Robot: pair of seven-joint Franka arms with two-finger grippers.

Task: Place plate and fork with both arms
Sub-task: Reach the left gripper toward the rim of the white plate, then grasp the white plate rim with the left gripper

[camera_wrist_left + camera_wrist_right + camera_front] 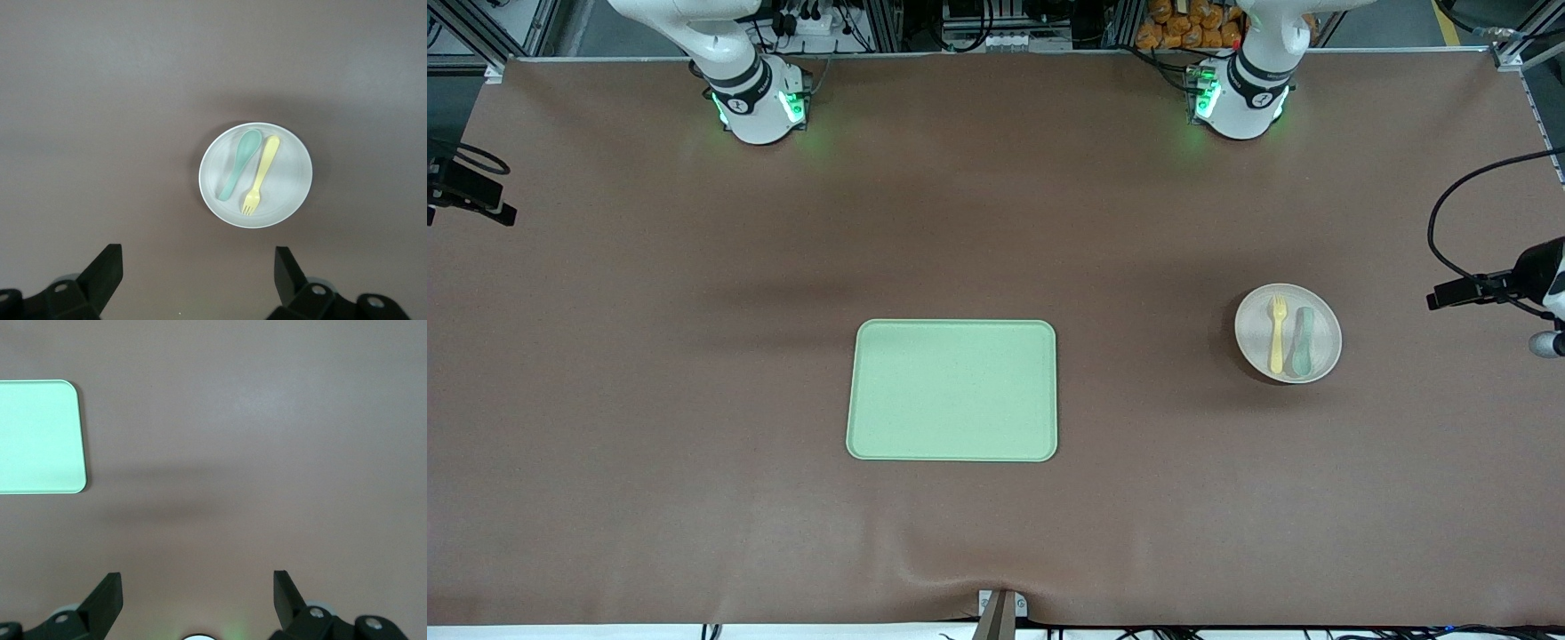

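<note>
The off-white round plate (1325, 333) lies on the brown table toward the left arm's end. On it lie the pale yellow fork (1278, 333) and a grey-green spoon (1303, 340), side by side. The left wrist view shows the plate (290, 177), fork (261, 173) and spoon (240, 163) far below my left gripper (198, 273), which is open and empty. My right gripper (197, 597) is open and empty, high over bare table beside the green tray (40, 437). The arms' bases and parts of both grippers show in the front view.
The light green rectangular tray (952, 390) lies at the table's middle. My black grippers hang over both ends of the table (463, 191) (1494, 289). The table cover is wrinkled at the near edge (1000, 582).
</note>
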